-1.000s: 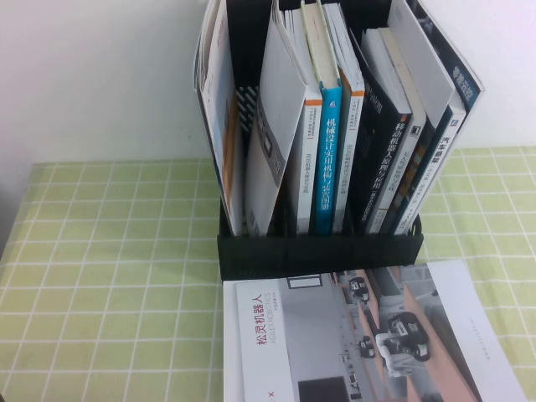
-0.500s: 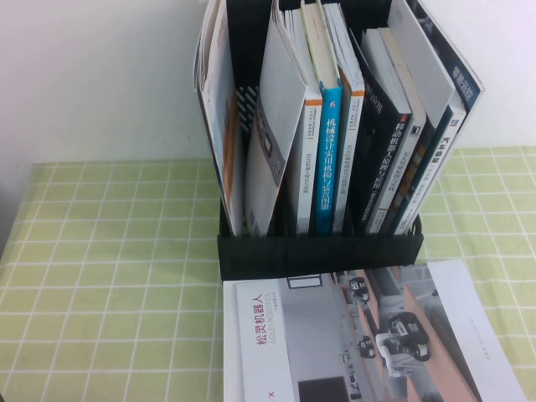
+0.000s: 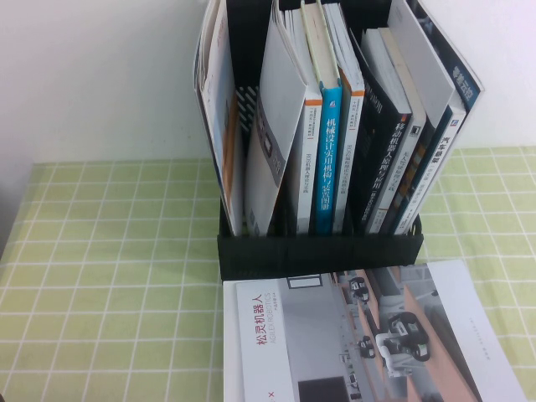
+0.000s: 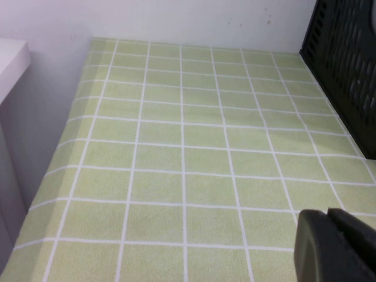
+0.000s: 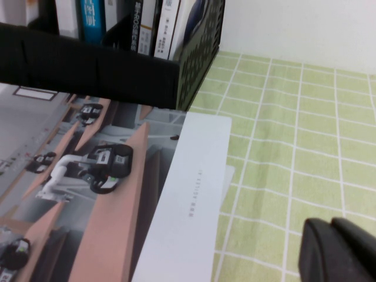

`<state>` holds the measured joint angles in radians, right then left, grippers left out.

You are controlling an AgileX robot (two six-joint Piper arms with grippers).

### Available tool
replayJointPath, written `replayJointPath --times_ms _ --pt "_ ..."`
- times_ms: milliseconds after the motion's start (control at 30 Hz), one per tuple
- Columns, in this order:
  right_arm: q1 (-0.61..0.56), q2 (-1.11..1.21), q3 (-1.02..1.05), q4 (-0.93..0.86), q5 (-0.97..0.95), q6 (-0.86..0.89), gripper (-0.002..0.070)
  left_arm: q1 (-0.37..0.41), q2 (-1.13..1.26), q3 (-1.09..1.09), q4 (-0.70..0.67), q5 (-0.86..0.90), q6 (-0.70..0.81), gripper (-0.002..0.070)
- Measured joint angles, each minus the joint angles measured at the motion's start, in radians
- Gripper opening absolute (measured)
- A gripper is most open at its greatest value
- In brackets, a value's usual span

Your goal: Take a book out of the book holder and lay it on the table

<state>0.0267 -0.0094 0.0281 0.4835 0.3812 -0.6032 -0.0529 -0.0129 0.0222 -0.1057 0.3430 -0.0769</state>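
The black book holder (image 3: 318,251) stands upright at the back middle of the table (image 3: 109,276), its slots packed with books. A thin white softcover with an orange band, the book (image 3: 219,109), leans in the middle slot. Neither gripper appears in the high view. The left wrist view has my left gripper (image 4: 326,215) shut and empty, low over the green cloth, with the holder's side wall (image 4: 346,64) further off. In the right wrist view my right gripper (image 5: 331,223) is shut and empty over the cloth, beside the flat magazine.
A thin magazine (image 3: 368,335) with a grey-and-peach robot photo and a red title lies flat in front of the holder's lip; its white edge (image 5: 194,194) is near my right gripper. Thick blue and black-spined books (image 3: 331,159) fill the middle and right slots. A white wall stands behind.
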Motion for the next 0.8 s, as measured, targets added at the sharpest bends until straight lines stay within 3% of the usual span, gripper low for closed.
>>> replayJointPath --times_ms 800 --pt "0.0 0.0 0.0 0.031 -0.028 0.0 -0.0002 0.0 0.0 0.002 0.0 -0.043 -0.022 -0.0003"
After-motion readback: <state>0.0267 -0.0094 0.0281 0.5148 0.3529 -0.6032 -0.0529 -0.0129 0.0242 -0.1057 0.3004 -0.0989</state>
